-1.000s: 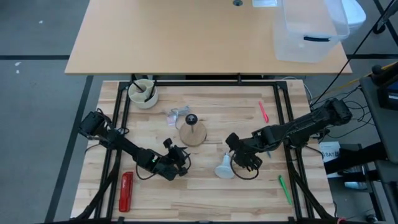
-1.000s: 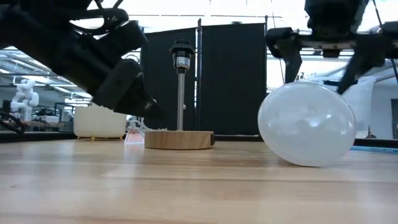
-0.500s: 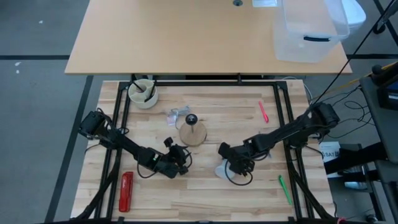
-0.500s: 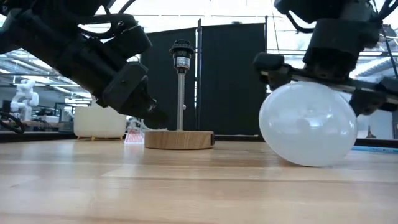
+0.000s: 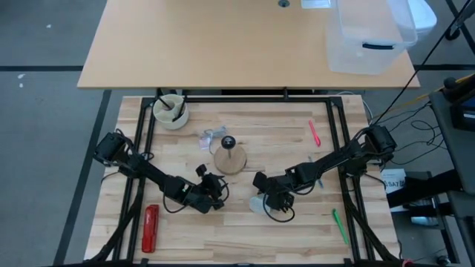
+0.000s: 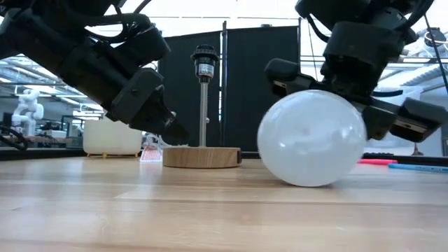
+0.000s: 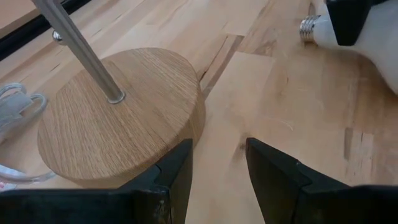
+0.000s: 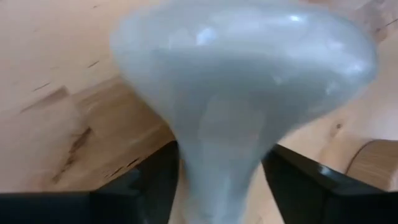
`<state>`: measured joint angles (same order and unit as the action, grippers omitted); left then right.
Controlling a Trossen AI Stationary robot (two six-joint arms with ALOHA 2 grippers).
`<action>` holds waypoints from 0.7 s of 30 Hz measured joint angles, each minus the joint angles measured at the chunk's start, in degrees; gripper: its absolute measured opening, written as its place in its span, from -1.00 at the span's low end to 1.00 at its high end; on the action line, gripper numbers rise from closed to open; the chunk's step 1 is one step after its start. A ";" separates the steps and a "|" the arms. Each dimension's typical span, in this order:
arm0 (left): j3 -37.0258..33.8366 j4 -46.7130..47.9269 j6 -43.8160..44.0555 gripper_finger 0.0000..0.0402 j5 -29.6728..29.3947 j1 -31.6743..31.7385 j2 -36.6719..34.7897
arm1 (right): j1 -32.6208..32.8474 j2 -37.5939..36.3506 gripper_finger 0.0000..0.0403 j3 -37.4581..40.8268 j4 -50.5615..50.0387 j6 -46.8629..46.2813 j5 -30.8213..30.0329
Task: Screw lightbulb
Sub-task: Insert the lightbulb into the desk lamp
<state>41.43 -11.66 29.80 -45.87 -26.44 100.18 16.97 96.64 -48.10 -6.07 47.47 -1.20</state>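
White lightbulb (image 6: 312,138) lies on the surface right of the wooden lamp base (image 5: 231,161); right hand (image 5: 269,199) straddles its neck, fingers apart. Close squarely before lifting. Left hand (image 5: 210,190) waits open by the base.

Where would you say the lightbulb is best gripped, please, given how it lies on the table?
Probably at the tapering neck, between the round dome and the screw base, coming down from above. The lightbulb lies on its side, and its dome is wide and smooth, so fingers could slip there. The right gripper already straddles it: the right wrist view shows its fingers either side of the neck. The left gripper waits near the wooden base.
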 joint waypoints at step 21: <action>0.00 0.01 -0.37 -0.23 -0.02 -0.30 0.00 | -0.02 7.68 -0.01 -2.07 6.07 -3.42 1.85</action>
<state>41.43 -11.65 29.43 -45.89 -26.74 100.18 16.95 104.32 -50.17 0.00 44.05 0.64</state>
